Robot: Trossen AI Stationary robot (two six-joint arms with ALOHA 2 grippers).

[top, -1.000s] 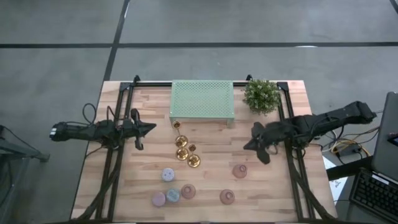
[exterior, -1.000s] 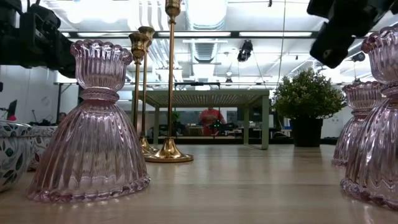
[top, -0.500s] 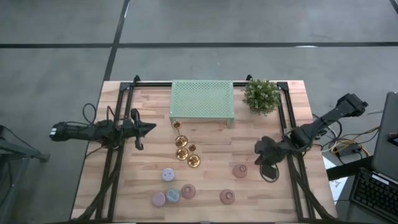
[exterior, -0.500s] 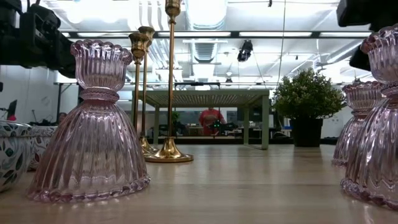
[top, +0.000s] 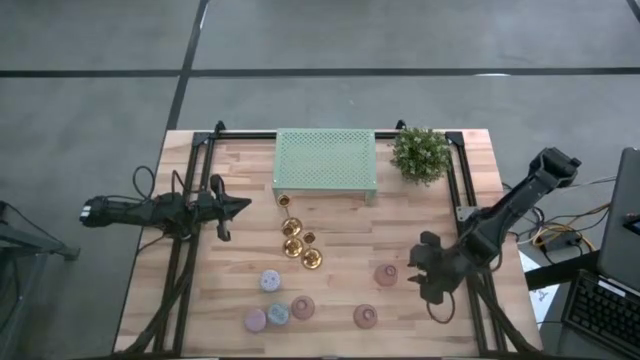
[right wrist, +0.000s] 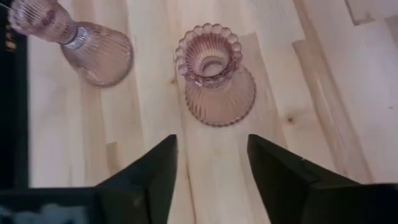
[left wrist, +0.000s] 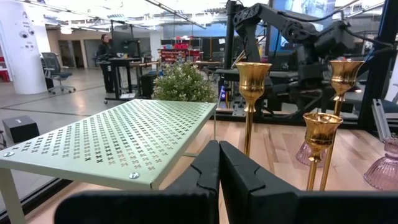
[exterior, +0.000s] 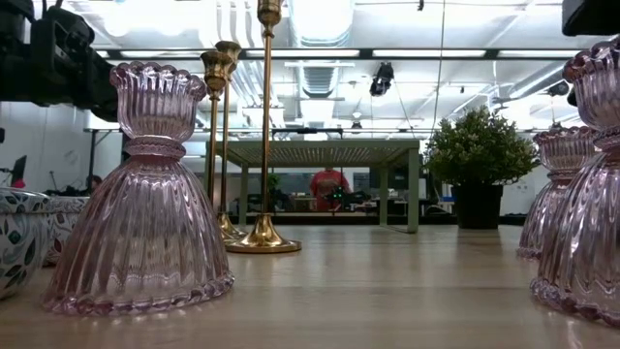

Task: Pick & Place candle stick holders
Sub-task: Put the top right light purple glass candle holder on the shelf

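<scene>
While my right gripper hovers with fingers spread, just beside the pink glass holder near the table's right edge, I'd say I'm lining up the pick. Next it needs to centre over that fluted cup and drop. Nothing blocks it; a second glass holder sits nearby. The green stand, plant and gold holders are well apart. Left gripper waits clenched, empty.

Gold holders upright mid-table; pink glass, pastel ones (squat) near front.
</scene>
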